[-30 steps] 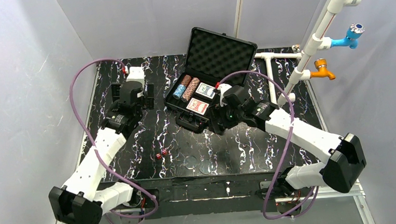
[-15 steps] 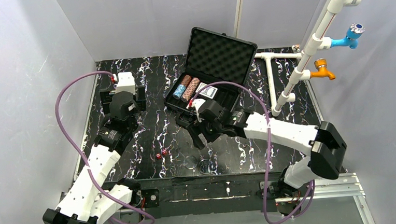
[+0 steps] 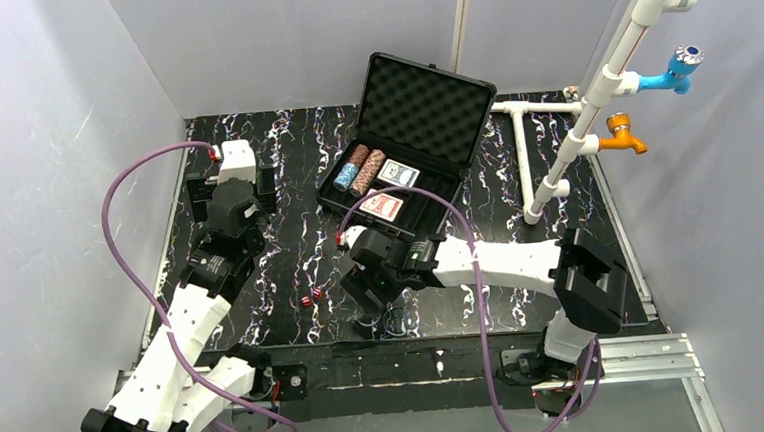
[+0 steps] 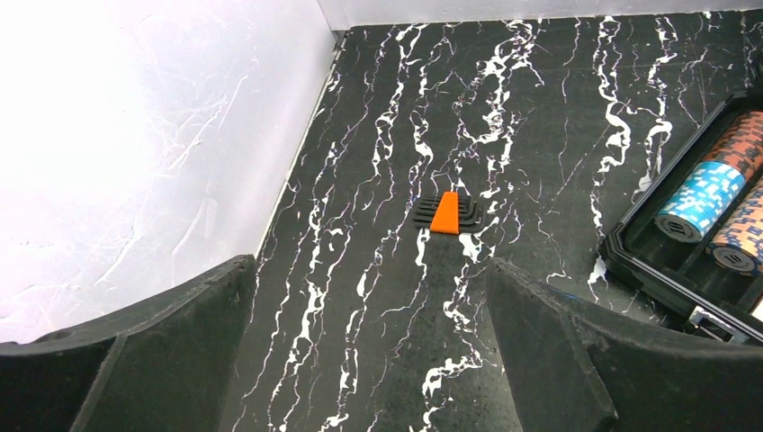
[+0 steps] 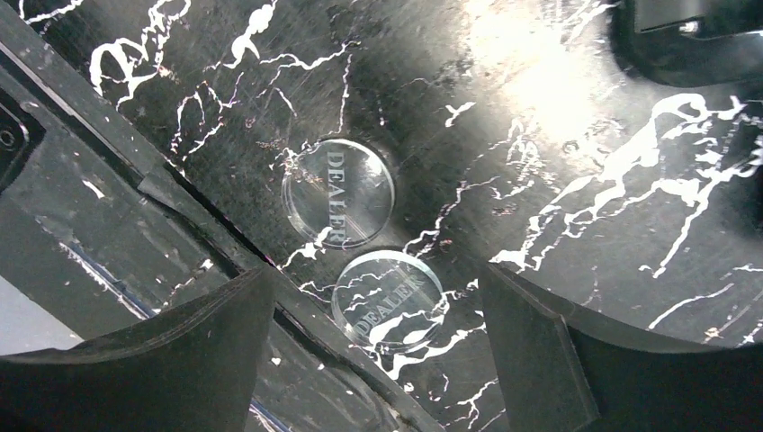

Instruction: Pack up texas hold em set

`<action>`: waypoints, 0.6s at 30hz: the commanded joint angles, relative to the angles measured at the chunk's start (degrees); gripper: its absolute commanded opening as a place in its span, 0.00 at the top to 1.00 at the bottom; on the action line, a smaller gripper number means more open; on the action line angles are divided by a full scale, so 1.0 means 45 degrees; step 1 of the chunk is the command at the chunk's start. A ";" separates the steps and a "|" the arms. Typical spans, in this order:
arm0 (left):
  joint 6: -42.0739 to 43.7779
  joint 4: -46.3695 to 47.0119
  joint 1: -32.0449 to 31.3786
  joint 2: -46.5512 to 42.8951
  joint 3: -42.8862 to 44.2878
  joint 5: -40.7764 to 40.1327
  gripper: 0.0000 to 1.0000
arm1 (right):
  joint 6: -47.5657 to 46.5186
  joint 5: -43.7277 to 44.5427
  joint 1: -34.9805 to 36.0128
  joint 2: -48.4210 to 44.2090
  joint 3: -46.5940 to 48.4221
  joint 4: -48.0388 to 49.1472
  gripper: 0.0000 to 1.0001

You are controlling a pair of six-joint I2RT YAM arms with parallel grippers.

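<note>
The black case point(image 3: 417, 102) stands open at the back middle, its lid up. In its base lie blue and brown chip stacks point(image 3: 359, 169) and two card decks point(image 3: 399, 175). Two small red dice point(image 3: 310, 299) lie on the table left of my right gripper. My right gripper point(image 3: 367, 289) is open and empty, low over two clear "DEALER" buttons point(image 5: 338, 192) near the front edge. The nearer button point(image 5: 389, 297) lies between its fingers point(image 5: 531, 360). My left gripper point(image 3: 232, 185) is open and empty at the far left. Its view shows the case corner point(image 4: 643, 265) with chips point(image 4: 706, 198).
An orange-and-black hex key set point(image 4: 447, 214) lies on the table ahead of the left gripper, near the left wall. A white pipe frame point(image 3: 555, 155) with blue and orange taps stands at the back right. The table's front rail point(image 5: 108, 207) runs beside the buttons.
My right gripper has swung from the case's front right toward the near edge and now hangs over the dealer buttons. My left gripper has shifted a little left and toward the front.
</note>
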 commanded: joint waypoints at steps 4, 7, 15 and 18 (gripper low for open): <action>0.0056 0.0365 0.0040 -0.0410 -0.0165 -0.0860 0.02 | 0.0186 0.0720 0.0916 0.1115 0.0990 0.0531 0.10; 0.0068 0.0386 0.0030 -0.0438 -0.0180 -0.0962 0.02 | 0.0220 0.0865 0.1152 0.1614 0.1269 0.0497 0.09; 0.0136 0.0436 0.0040 -0.0461 -0.0220 -0.0978 0.02 | 0.0384 0.0846 0.1245 0.2700 0.1745 0.0302 0.09; 0.0157 0.0482 0.0040 -0.0455 -0.0257 -0.0988 0.02 | 0.0405 0.0863 0.1255 0.2861 0.1700 0.0310 0.11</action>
